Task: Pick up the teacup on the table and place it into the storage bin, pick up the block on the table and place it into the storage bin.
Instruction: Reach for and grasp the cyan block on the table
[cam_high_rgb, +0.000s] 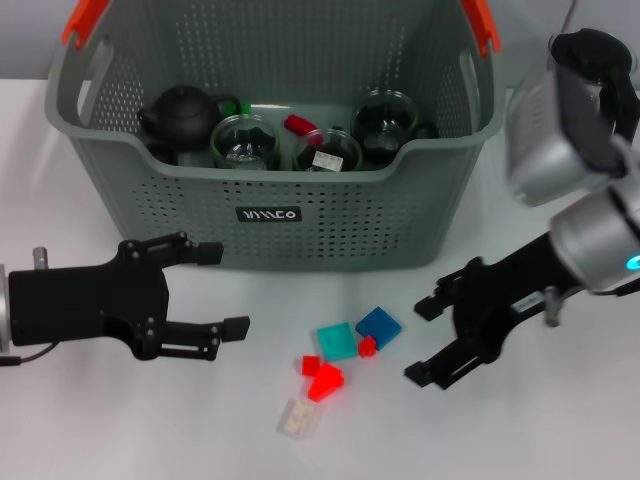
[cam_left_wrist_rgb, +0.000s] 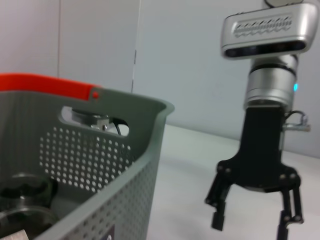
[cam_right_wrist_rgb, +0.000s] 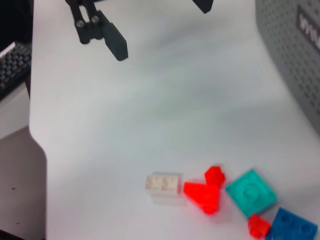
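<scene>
The grey-green storage bin (cam_high_rgb: 330, 215) stands at the back of the white table. Inside it are a black teapot (cam_high_rgb: 182, 113), three glass teacups (cam_high_rgb: 245, 141) and a red block (cam_high_rgb: 298, 124). Loose blocks lie on the table in front of the bin: a teal plate (cam_high_rgb: 337, 340), a blue plate (cam_high_rgb: 379, 323), small red blocks (cam_high_rgb: 326, 382) and a whitish brick (cam_high_rgb: 299, 418). My left gripper (cam_high_rgb: 224, 290) is open, left of the blocks. My right gripper (cam_high_rgb: 420, 342) is open, just right of them, holding nothing. No teacup stands on the table.
The bin wall (cam_left_wrist_rgb: 100, 150) with its orange handle end (cam_left_wrist_rgb: 45, 82) fills the left wrist view, with the right gripper (cam_left_wrist_rgb: 250, 227) beyond it. The right wrist view shows the blocks (cam_right_wrist_rgb: 202, 195), the left gripper (cam_right_wrist_rgb: 160, 25) and the table edge (cam_right_wrist_rgb: 37, 140).
</scene>
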